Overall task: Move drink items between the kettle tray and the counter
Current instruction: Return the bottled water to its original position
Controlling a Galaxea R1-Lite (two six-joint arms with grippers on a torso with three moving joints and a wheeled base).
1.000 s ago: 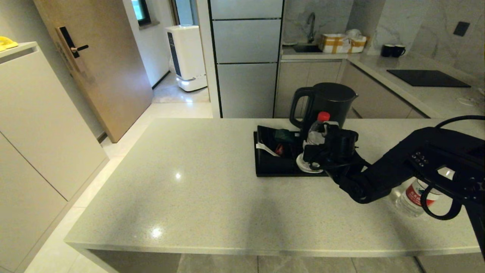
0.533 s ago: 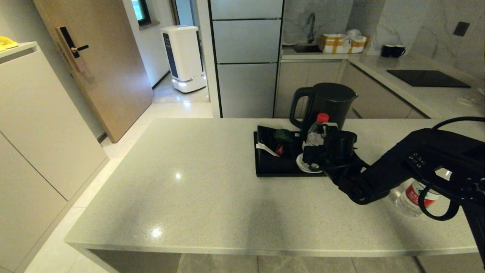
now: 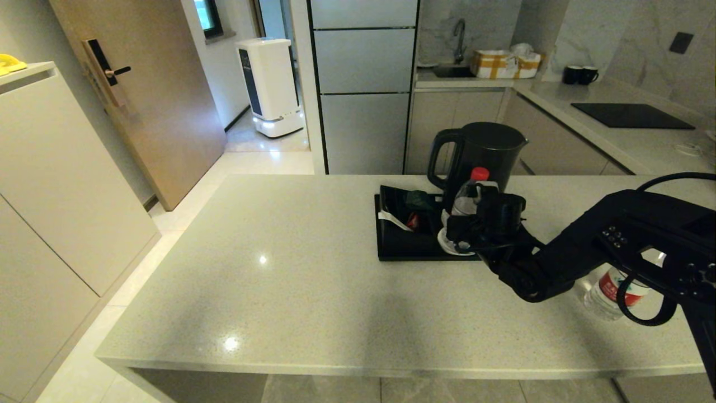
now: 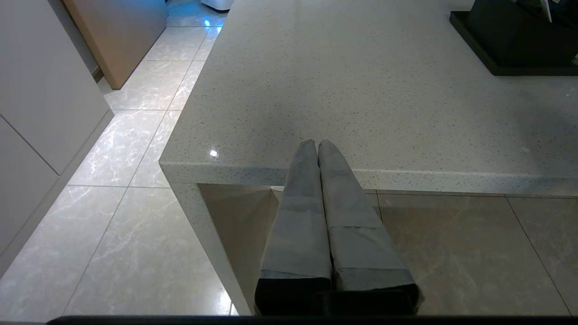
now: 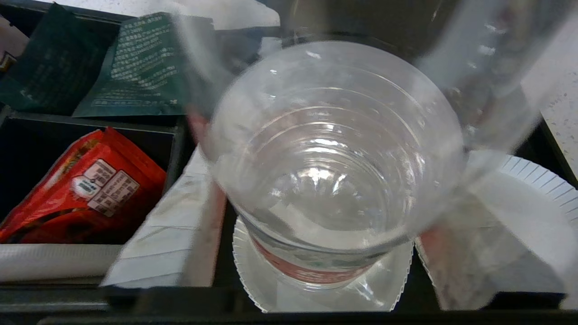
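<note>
1. The counter fills the head view; the kettle tray lies on it in front of the kettle.
2. The right gripper is seen over the tray, its hold on the bottle loosened since a second ago; the fingers are now spread either side of it.
3. The bottle is thereby judged delivered onto a white coaster (release looks barely finished).
4. A second bottle is left on the counter behind the right arm.
5. The right wrist view shows close up the coaster under the bottle and the sachets.
6. Only the left wrist view shows the left gripper, parked at the counter's edge with fingers pressed together.
</note>
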